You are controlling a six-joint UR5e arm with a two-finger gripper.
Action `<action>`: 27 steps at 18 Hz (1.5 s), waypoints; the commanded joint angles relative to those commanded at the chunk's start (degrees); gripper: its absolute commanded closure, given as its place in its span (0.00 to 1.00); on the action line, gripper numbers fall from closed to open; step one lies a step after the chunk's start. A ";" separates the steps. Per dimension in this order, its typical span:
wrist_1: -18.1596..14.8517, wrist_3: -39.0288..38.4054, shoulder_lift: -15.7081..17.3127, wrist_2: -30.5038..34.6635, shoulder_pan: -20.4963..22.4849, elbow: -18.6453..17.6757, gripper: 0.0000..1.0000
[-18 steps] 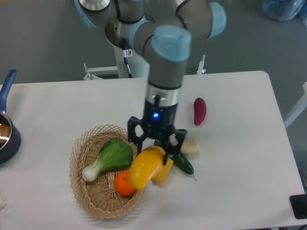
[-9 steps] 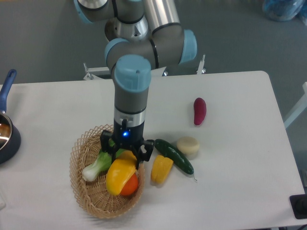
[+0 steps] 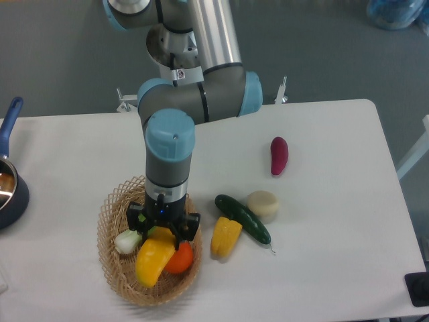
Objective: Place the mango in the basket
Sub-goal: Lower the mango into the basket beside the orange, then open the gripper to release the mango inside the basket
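The mango (image 3: 151,260) is a glossy yellow oblong fruit with an orange blush. My gripper (image 3: 163,233) is shut on its upper end and holds it over the middle of the wicker basket (image 3: 110,272). The mango hangs low, close to or touching the small orange (image 3: 181,258) in the basket; I cannot tell which. The basket sits at the front left of the white table. A green leafy vegetable with a white stalk (image 3: 127,241) lies in the basket, mostly hidden behind my gripper.
A yellow ridged corn-like piece (image 3: 225,236), a dark green cucumber (image 3: 242,219) and a cream round piece (image 3: 263,204) lie right of the basket. A purple eggplant (image 3: 279,155) lies further back right. A blue pot (image 3: 9,184) stands at the left edge.
My gripper has carried the mango leftward from beside the corn-like piece to over the basket, and has come lower into it.
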 joint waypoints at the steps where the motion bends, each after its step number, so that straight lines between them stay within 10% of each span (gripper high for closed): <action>1: 0.00 -0.09 -0.09 0.00 -0.18 -0.09 0.67; 27: 0.00 -3.87 -1.67 -1.14 -1.85 -0.79 0.61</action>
